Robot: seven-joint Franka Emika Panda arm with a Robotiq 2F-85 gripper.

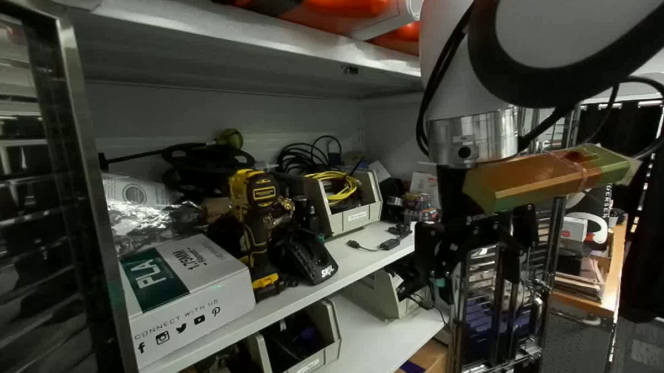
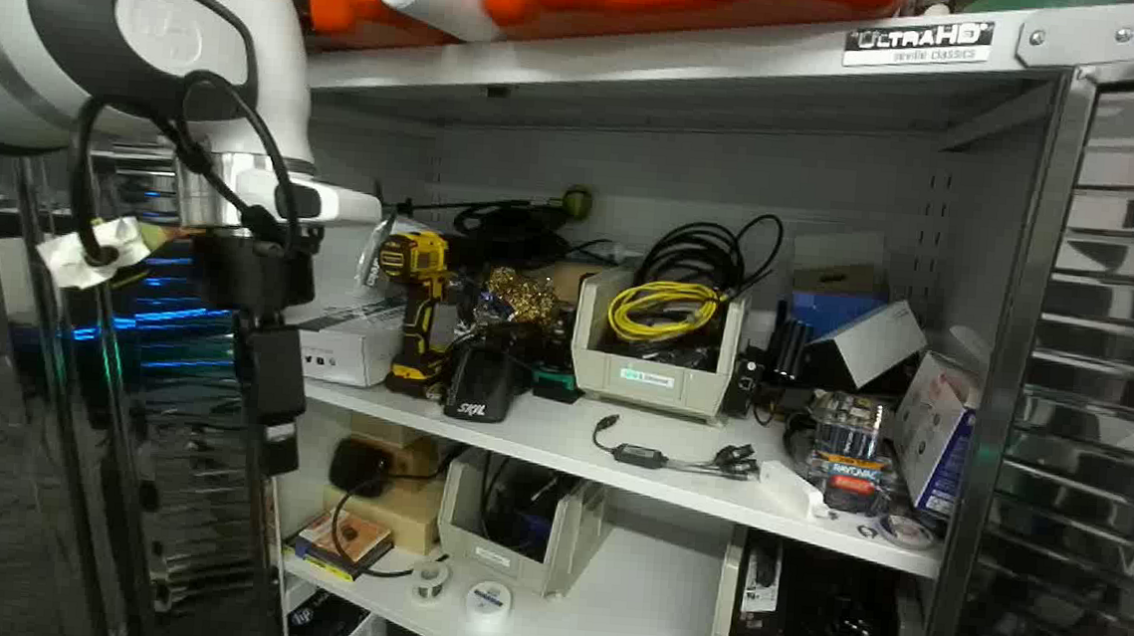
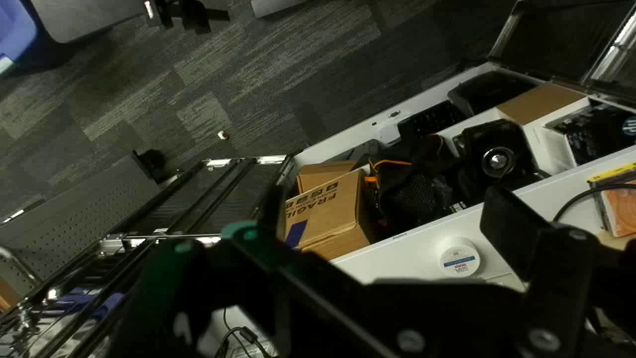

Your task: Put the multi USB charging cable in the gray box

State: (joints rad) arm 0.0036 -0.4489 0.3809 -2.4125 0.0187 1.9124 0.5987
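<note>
The multi USB charging cable (image 2: 657,457) is black and lies on the upper white shelf near its front edge, in both exterior views (image 1: 388,243). A gray box (image 2: 687,390) with a white label stands behind it on that shelf and holds yellow and black cables; it also shows in an exterior view (image 1: 360,217). Similar gray boxes stand on the lower shelf (image 2: 500,560). My gripper (image 3: 390,219) is open and empty, its fingers wide apart. It hangs in front of the cabinet, apart from the cable, in both exterior views (image 1: 478,275) (image 2: 279,443).
A yellow-and-black power tool (image 2: 417,318), a black SKIL charger (image 2: 480,382) and a white-and-green carton (image 1: 189,291) stand beside the gray box. A battery pack (image 2: 851,468) and small white box (image 2: 790,488) lie near the cable. Metal doors (image 2: 1086,394) flank the shelves.
</note>
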